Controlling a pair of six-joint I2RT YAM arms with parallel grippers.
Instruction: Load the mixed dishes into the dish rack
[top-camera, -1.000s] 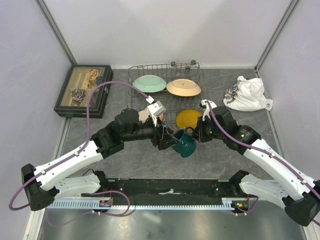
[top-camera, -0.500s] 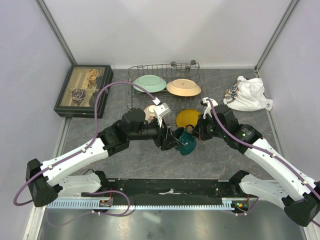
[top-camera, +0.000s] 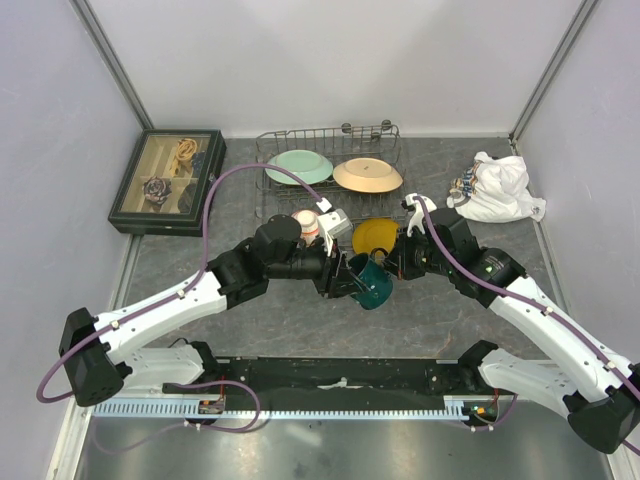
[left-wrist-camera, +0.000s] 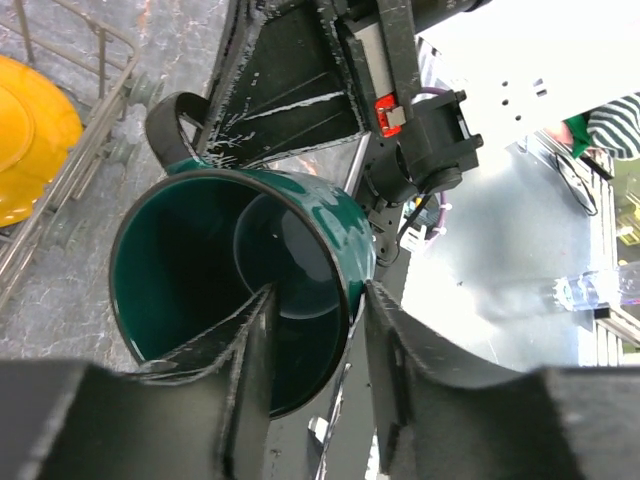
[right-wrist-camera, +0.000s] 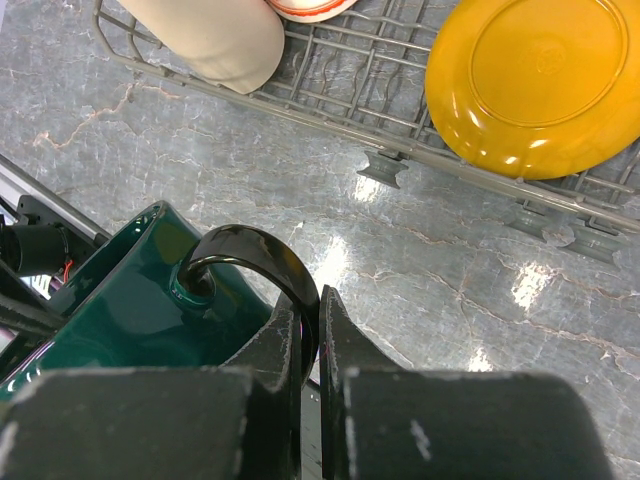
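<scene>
Dark green mug (top-camera: 372, 285) in right claw, left claw closing on it, prob. beside dish rack (top-camera: 325, 131).

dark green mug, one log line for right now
dark green mug: outside dish rack | left gripper: closing on rim | right gripper: shut on handle | phase: one-arm hold, not yet loaded

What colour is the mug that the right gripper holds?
The mug is dark green and glossy, inside and outside. The left wrist view shows it best.
</scene>
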